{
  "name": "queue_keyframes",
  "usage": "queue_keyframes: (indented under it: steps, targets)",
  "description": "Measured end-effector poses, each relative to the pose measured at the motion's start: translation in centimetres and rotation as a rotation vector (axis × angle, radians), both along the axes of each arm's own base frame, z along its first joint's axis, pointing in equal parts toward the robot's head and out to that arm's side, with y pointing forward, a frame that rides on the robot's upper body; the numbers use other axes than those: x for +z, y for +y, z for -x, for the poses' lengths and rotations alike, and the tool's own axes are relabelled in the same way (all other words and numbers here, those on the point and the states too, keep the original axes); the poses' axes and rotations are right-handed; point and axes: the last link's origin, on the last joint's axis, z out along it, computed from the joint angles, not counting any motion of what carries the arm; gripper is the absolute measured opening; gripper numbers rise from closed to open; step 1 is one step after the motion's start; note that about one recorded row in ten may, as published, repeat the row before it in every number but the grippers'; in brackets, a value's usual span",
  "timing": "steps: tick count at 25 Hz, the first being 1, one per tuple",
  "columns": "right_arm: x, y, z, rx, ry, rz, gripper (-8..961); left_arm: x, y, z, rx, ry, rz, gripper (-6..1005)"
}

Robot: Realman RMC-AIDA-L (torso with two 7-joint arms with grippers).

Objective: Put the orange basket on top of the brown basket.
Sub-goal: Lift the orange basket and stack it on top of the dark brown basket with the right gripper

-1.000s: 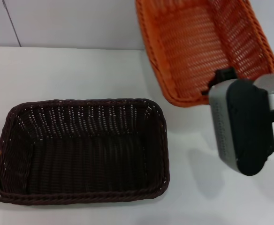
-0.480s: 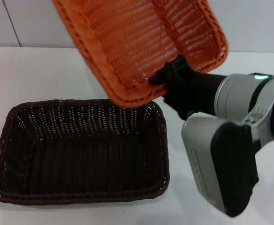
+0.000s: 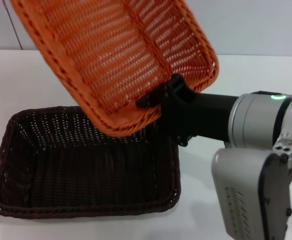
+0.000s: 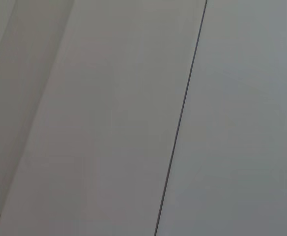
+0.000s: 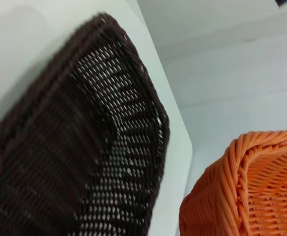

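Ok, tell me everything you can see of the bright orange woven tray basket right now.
The bright orange woven tray basket is rectangular, wicker-like, with sloped open-weave sides and a braided rim. It is empty, held in the air and tilted steeply, its open side facing the head camera. The right gripper clamps its rim at one short end. It hangs above the far right part of the dark brown woven basket, apparently not touching it.

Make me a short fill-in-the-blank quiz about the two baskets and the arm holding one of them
1. The right gripper grips the rim of the ______ basket.
2. The orange basket is held in the air, ______ rather than level.
3. The brown basket rests on the white ______.
4. The brown basket holds ______ inside.

Missing words: orange; tilted; table; nothing
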Motion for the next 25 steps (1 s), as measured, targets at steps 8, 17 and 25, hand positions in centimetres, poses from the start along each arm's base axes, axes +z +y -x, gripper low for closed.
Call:
queue_keyframes:
  steps: [8, 17, 25]
  targets:
    - [0.8, -0.4, -0.9, 0.070, 0.066, 0.109, 120, -0.1, 0.0, 0.0, -0.002, -0.006, -0.002, 859]
    - [2.6, -0.6, -2.7, 0.087, 0.264, 0.409, 122, -0.5, -0.1, -0.2, -0.027, -0.019, -0.015, 860]
    - [3.4, 0.3, -3.4, 0.037, 0.260, 0.486, 123, -0.7, -0.2, -0.1, -0.036, -0.039, -0.031, 860]
